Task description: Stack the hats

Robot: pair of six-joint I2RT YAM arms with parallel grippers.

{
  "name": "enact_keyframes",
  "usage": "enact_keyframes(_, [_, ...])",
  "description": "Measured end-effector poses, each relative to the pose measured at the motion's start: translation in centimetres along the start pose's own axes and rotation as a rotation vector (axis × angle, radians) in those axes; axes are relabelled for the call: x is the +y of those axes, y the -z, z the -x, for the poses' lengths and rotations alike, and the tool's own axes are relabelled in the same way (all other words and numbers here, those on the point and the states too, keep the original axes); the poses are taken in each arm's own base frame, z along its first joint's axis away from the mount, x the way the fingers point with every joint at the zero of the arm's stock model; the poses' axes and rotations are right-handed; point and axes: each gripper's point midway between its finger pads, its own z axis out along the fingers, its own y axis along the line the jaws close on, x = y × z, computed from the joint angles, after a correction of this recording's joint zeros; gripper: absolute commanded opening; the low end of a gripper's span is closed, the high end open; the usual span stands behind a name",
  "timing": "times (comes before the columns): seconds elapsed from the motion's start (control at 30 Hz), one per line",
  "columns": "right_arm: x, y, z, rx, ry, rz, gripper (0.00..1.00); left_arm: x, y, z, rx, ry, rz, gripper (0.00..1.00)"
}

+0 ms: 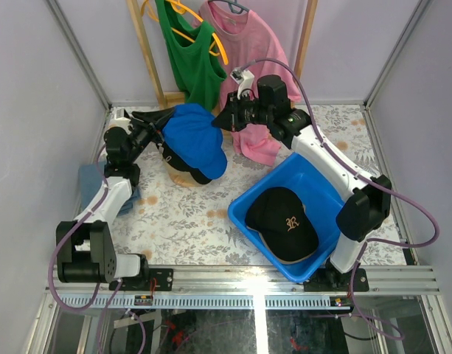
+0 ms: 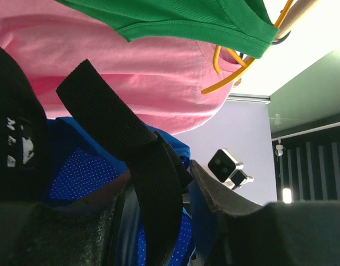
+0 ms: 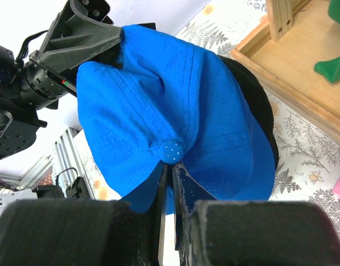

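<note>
A royal blue hat [image 1: 196, 140] hangs stretched between both grippers, over a black hat [image 1: 199, 176] on the wooden dome stand [image 1: 183, 180]. My left gripper [image 1: 159, 122] is partly open around the blue hat's back edge; its wrist view shows a black strap [image 2: 142, 160] and blue mesh [image 2: 81, 172] between the fingers of the gripper [image 2: 170, 183]. My right gripper [image 1: 220, 122] is shut on the blue hat's [image 3: 158, 94] crown just below the top button, seen in its own view [image 3: 171, 166]. A second black hat [image 1: 284, 217] with an embroidered letter lies in the blue bin [image 1: 314, 173].
A pink shirt [image 1: 248, 51] and a green top [image 1: 189, 51] hang on a wooden rack [image 1: 146, 51] at the back. A folded grey-blue cloth [image 1: 89, 181] lies at the left beside the left arm. The rack's wooden base [image 3: 292, 72] is close behind the stand.
</note>
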Motion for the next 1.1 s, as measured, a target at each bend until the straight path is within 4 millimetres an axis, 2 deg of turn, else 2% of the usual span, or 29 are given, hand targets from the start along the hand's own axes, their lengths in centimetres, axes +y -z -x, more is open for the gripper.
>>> enact_keyframes(0.57, [-1.2, 0.0, 0.2, -0.011, 0.033, -0.052, 0.09, 3.2, -0.3, 0.8, -0.014, -0.079, 0.094, 0.36])
enact_keyframes(0.9, [-3.1, -1.8, -1.6, 0.029, 0.008, -0.075, 0.09, 5.0, -0.1, 1.4, -0.037, -0.140, 0.158, 0.41])
enact_keyframes(1.1, [-3.7, -2.2, -1.7, 0.026, 0.007, -0.082, 0.09, 5.4, 0.2, 2.0, -0.075, -0.188, 0.184, 0.46])
